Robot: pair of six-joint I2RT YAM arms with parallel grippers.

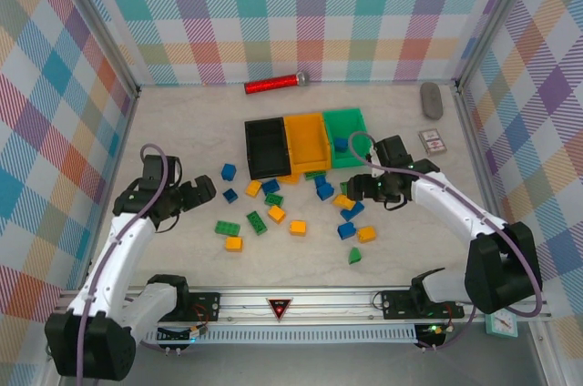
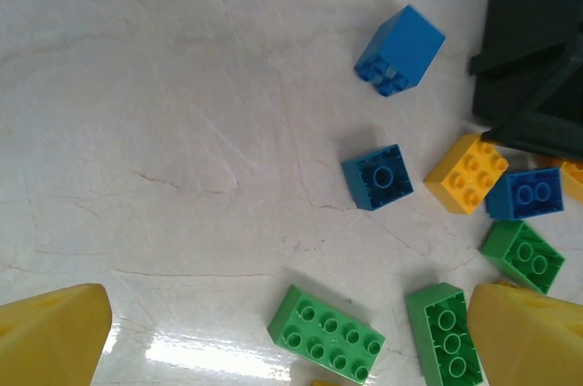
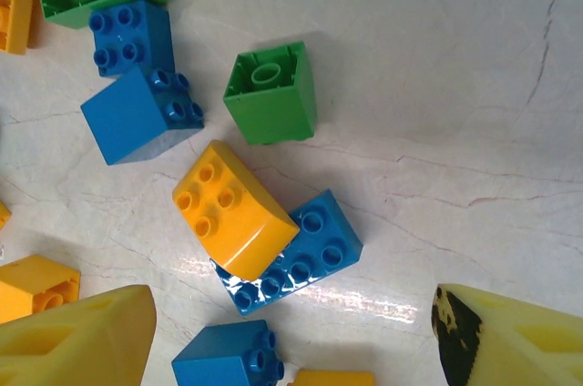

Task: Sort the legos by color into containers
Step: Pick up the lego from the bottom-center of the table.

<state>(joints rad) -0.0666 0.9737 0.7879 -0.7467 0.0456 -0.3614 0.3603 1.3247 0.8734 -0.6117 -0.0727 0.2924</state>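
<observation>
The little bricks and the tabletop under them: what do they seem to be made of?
The bricks look like moulded hard plastic, smooth and slightly glossy: uniform solid colours, crisp studs, soft highlights. The tabletop looks like pale marble, with thin dark veins and a bright glare patch; whether real stone or a printed laminate cannot be told.

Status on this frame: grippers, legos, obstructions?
Left gripper open, empty. Right gripper open, empty, above an orange brick lying on a blue brick. Legos mostly loose on the table; one blue piece in the green bin. Nothing blocking.
</observation>
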